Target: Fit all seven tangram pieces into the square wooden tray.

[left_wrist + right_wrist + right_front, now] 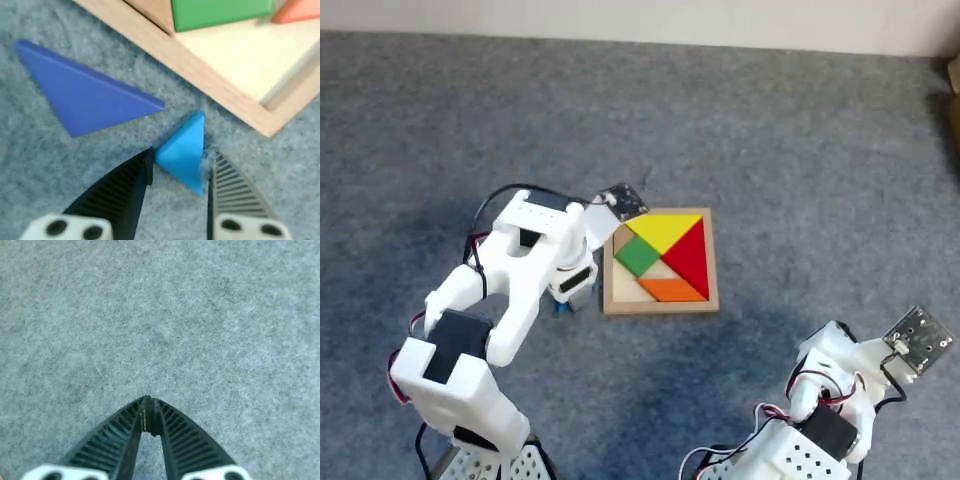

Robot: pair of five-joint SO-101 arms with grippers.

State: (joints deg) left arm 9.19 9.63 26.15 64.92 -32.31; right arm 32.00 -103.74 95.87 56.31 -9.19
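The left arm point(510, 290) stretches forward and bends down at the wrist just outside the wooden tray point(660, 308). The right arm point(830, 400) is folded back, well apart from it. The right gripper point(151, 401) has its jaws pressed together above bare grey carpet point(160, 315).

The tray holds a red triangle point(692, 255), a yellow triangle point(660, 230), a green square point(637, 256) and an orange piece point(672, 290). A pale stretch of tray floor point(245, 55) lies bare just ahead of the left jaws, past the rim.

The left gripper point(183, 156) has a small light-blue triangle point(180, 147) between its jaws on the carpet. The black finger point(125, 195) touches it, and the grey finger point(230, 185) seems to, so it looks pinched. A larger dark-blue triangle point(85, 95) lies flat ahead, on the black finger's side, its tip near the small piece.
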